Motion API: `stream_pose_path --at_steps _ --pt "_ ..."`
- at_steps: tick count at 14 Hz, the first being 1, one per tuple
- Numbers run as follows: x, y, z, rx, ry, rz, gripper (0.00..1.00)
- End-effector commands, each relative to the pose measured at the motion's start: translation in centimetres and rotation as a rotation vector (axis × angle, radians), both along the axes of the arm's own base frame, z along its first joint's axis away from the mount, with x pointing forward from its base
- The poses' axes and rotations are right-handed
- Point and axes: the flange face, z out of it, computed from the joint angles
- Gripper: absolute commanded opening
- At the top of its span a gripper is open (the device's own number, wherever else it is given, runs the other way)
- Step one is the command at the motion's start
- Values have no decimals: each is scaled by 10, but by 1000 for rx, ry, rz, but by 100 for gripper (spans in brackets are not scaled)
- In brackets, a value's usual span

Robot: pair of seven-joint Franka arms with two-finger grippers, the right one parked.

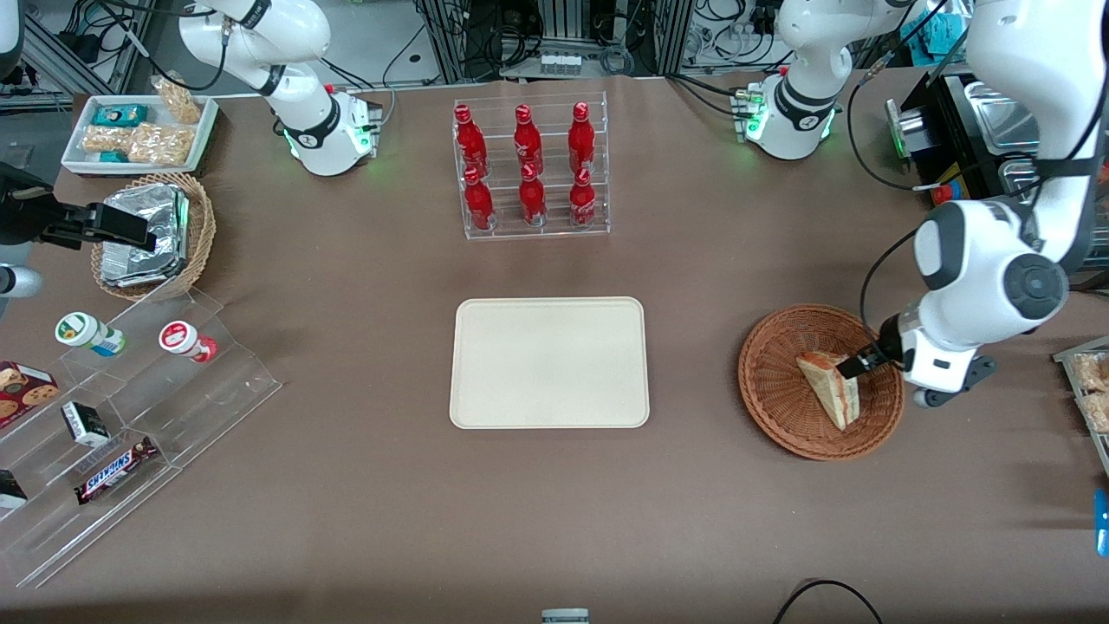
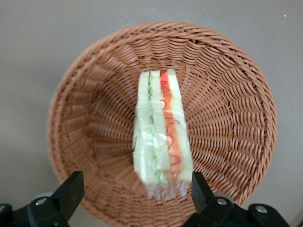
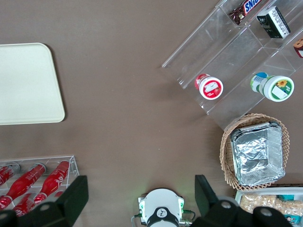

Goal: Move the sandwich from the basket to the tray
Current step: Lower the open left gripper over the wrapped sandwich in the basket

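Observation:
The sandwich (image 1: 830, 387), a plastic-wrapped wedge of pale bread with red-orange and green filling, lies in the reddish-brown wicker basket (image 1: 767, 364) toward the working arm's end of the table. My gripper (image 1: 853, 364) hangs well above the basket at the sandwich's end, open. In the left wrist view the sandwich (image 2: 162, 137) points away from the gripper (image 2: 135, 189). One black finger (image 2: 199, 188) stands just beside its wrapped end, and the other finger (image 2: 71, 190) is well apart from it over the basket (image 2: 227, 94). The cream-beige tray (image 1: 548, 362) lies at mid-table with nothing on it.
A clear rack of red bottles (image 1: 530, 169) stands farther from the front camera than the tray. Toward the parked arm's end are a tan basket of foil packets (image 1: 147, 234), a white snack tray (image 1: 139, 132) and a clear stepped shelf (image 1: 130, 416) with cups and snacks.

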Motion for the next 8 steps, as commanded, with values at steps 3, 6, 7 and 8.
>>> stream_pose_path --at_steps 3,6,7,8 --pt "-2 -22 -17 -6 -20 45 100" --pt "-7 -21 -37 -8 17 44 100" --pt "-8 -21 -44 -8 29 43 100" --pt "-7 -19 -46 -9 32 46 100"
